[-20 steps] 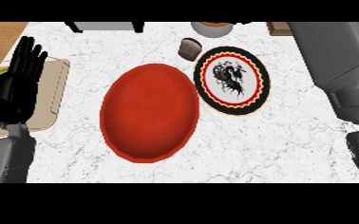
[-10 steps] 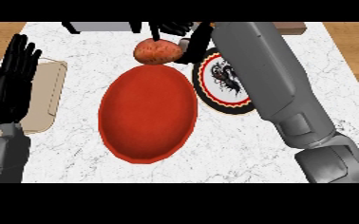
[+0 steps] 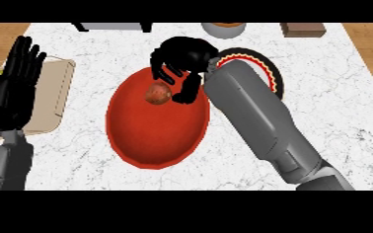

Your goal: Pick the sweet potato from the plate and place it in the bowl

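At the far left of the head view, the left robot hand (image 3: 20,86) rested open with its fingers straight and pointing up, holding nothing, partly over a tan board (image 3: 53,96) that lay on the white marbled surface (image 3: 87,148). It stood where it had been half a second before.

Just right of the board sat the red bowl (image 3: 157,145). The sweet potato (image 3: 157,94) lay inside the bowl's upper part, on the red floor near the far rim. Half a second earlier it had been held above the bowl's far edge; a second earlier it had lain on the surface beside the plate.

The right robot hand (image 3: 186,59) hovered over the bowl's far rim, its fingers spread and bent downward around the sweet potato. One finger reached down on the potato's left and the thumb on its right. Whether they touched it could not be told, so the hold looked released or nearly so.

The grey right forearm (image 3: 251,113) crossed the view diagonally from the lower right and hid most of the patterned plate (image 3: 264,65), of which only a striped rim showed. No writing could be read anywhere.

At the surface's far edge stood a grey object (image 3: 109,26), a round container (image 3: 223,28) and a brown block (image 3: 302,28).
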